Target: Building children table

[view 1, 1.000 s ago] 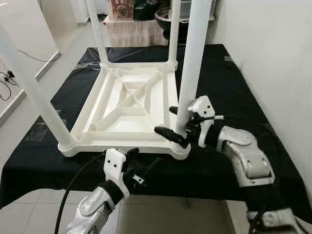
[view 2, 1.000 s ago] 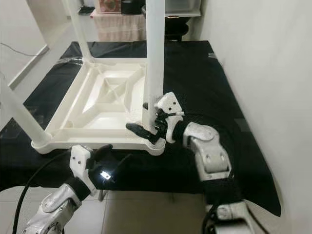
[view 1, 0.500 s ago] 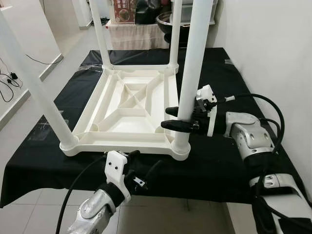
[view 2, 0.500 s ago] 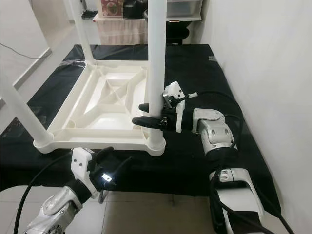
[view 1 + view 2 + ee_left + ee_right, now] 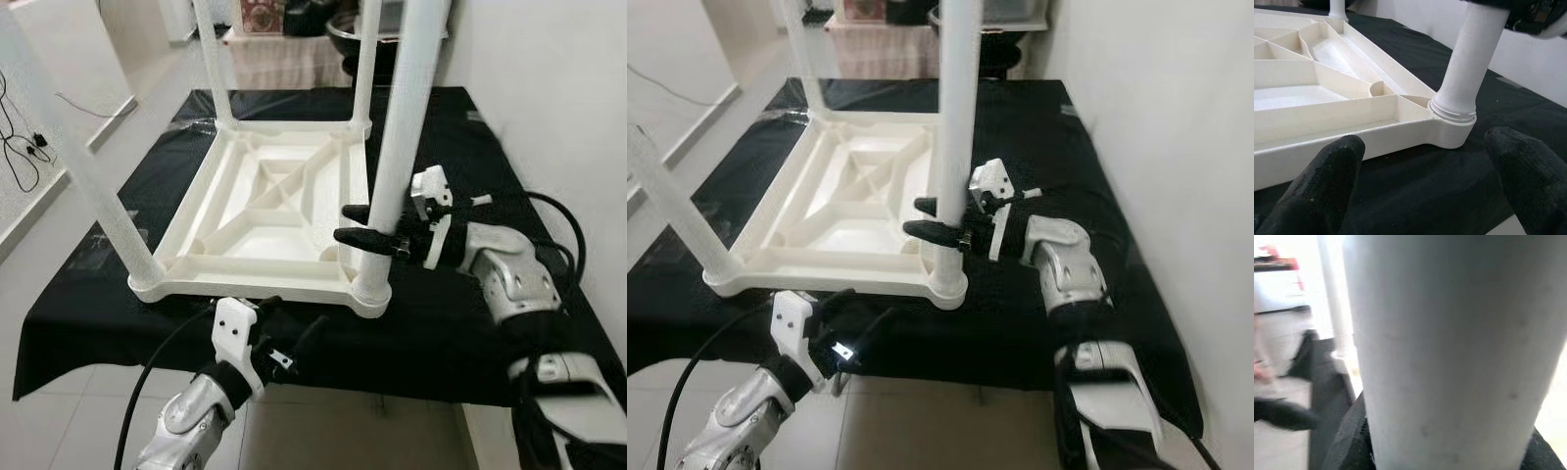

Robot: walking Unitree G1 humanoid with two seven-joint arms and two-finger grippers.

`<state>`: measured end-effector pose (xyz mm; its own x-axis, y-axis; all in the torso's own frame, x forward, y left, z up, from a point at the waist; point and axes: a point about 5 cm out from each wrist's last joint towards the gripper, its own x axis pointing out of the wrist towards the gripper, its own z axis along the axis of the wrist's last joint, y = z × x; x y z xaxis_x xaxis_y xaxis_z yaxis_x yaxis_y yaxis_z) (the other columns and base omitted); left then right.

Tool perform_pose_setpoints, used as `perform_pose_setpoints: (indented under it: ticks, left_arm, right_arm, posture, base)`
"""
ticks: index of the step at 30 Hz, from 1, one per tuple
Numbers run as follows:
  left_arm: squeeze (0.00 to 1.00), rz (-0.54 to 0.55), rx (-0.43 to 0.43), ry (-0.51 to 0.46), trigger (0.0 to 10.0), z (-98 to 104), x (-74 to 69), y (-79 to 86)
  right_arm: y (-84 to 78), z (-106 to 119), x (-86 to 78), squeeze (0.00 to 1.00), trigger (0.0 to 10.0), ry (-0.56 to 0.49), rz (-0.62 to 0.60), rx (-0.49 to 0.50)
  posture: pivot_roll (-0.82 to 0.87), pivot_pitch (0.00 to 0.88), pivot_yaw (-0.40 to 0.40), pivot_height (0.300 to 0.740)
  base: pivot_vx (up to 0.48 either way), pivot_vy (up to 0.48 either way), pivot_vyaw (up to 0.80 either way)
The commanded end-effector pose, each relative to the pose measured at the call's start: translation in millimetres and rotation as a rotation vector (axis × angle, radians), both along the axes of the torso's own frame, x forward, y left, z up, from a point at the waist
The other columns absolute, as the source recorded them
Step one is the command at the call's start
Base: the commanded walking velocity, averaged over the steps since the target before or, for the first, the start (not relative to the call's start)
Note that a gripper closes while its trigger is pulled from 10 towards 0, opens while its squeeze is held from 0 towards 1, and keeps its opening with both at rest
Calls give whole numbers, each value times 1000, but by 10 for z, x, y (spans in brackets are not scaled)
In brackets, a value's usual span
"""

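Note:
The white plastic children's table lies upside down, its top (image 5: pixel 245 279) flat on the black cloth (image 5: pixel 441 323). Its legs stand upright at the corners. My right gripper (image 5: pixel 343 223) is shut on the near right leg (image 5: pixel 402 127), a hand's width above the leg's socket (image 5: pixel 1452 115), one black finger on each side. In the right wrist view that leg (image 5: pixel 1449 347) is pressed close between the fingers (image 5: pixel 1352 440). My left gripper (image 5: pixel 286 323) hangs open at the cloth's front edge, below the tabletop's near rim, with nothing between its fingers (image 5: pixel 1327 186).
A white wall (image 5: pixel 549 98) runs close along the right side of the cloth. The near left leg (image 5: pixel 98 186) leans out over the left. Pale floor with cables (image 5: pixel 24 147) lies to the left. Shelves and dark objects (image 5: pixel 294 20) stand behind.
My right gripper has moved up from the leg's base, levelled out and closed around the leg. The camera view has shifted slightly. My left gripper has barely moved.

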<state>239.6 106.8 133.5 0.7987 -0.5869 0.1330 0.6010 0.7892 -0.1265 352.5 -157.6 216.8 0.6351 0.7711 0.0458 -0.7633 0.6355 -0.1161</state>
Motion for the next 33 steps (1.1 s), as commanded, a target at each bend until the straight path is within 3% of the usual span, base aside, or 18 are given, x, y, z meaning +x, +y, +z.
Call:
perform_pose_setpoints:
  ticks: [1,2,3,4,8,16,17,18,19,22,23,24,26,27,28,29,33]
  left_arm:
    - [0,13,-4,12,10000,-11,-13,47]
    - [0,15,-3,12,10000,-5,-6,56]
    - [0,12,1,11,10000,-8,2,58]
    - [0,10,4,11,10000,-10,9,59]
    - [0,2,6,10,10000,-14,28,44]
    - [0,17,-1,5,10000,-12,41,38]
    - [0,35,-2,3,10000,-14,53,52]
    - [0,35,-1,3,10000,-16,59,52]
    - [0,35,-1,3,10000,-16,59,52]
    - [0,20,-1,3,10000,-18,73,35]
    - [0,20,-1,3,10000,-18,73,35]
    - [0,17,-2,4,10000,-20,74,23]
    - [0,17,-3,4,10000,-20,74,19]
    - [0,18,-4,4,10000,-20,73,16]
    - [0,18,-4,4,10000,-20,73,16]
    - [0,20,-5,4,10000,-21,71,13]
    - [0,22,-5,4,10000,-22,62,9]
  right_arm:
    - [-63,-579,-227,0,0,147,-562,-19]
    - [7,-717,-412,0,0,166,-646,-33]
    - [130,-847,-517,0,0,184,-646,-63]
    - [242,-900,-528,0,0,188,-565,-100]
    - [234,-869,-405,0,0,179,-551,-110]
    - [269,-872,-372,0,0,182,-520,-120]
    - [374,-768,-411,792,10000,164,-481,-85]
    - [431,-703,-412,1000,10000,168,-418,-42]
    - [431,-703,-412,1000,10000,168,-418,-42]
    - [497,-417,-332,1000,10000,108,-192,34]
    - [497,-417,-332,1000,10000,108,-192,34]
    - [448,-229,-261,1000,10000,54,-23,20]
    - [419,-177,-238,1000,10000,33,36,-5]
    - [393,-141,-215,145,10000,15,91,-40]
    - [393,-141,-215,145,10000,15,91,-40]
    - [357,-118,-176,0,10000,1,150,-98]
    - [310,-79,-93,0,10000,17,221,-135]
  posture:
    - [-52,153,8,740]
    - [-50,157,12,740]
    - [-49,151,19,740]
    - [-54,145,20,740]
    - [-54,136,-3,740]
    - [-57,132,-1,740]
    - [-54,122,1,740]
    - [-56,118,2,740]
    - [-56,118,2,740]
    - [-59,116,2,740]
    - [-59,116,2,740]
    - [-56,111,1,740]
    - [-56,111,1,740]
    - [-52,112,-1,740]
    - [-52,112,-1,740]
    - [-48,112,-1,740]
    - [-43,111,-1,740]
  base:
    - [0,0,0]
    - [0,0,0]
    - [0,0,0]
    - [0,0,0]
    - [0,0,0]
    - [0,0,0]
    - [0,0,0]
    - [0,0,0]
    - [0,0,0]
    - [0,0,0]
    - [0,0,0]
    - [0,0,0]
    - [0,0,0]
    - [0,0,0]
    - [0,0,0]
    - [0,0,0]
    - [0,0,0]
